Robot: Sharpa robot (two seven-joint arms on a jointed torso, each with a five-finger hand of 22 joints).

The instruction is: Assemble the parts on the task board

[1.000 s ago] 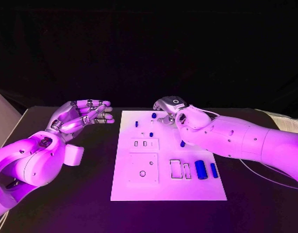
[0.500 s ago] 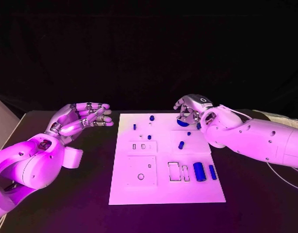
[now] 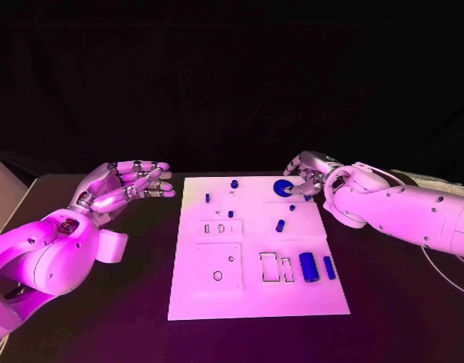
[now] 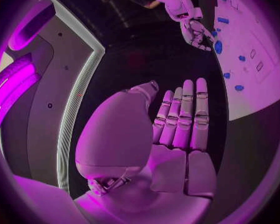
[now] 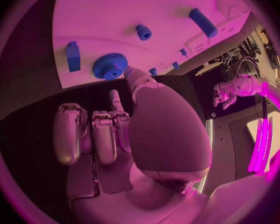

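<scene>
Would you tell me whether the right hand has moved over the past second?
Yes. The right hand has swung from over the middle of the task board's far end out to its far right corner, beside the blue gear.

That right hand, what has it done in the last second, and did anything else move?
The right hand drew back from over the task board to its far right edge, uncovering a blue gear there, which its fingertip touches. The left hand stayed raised beside the board; the other parts stayed put.

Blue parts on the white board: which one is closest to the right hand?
The round blue toothed gear at the board's far right corner, right at the right hand fingertips. It's the only wheel-shaped piece; the others are small pegs and bars.
</scene>
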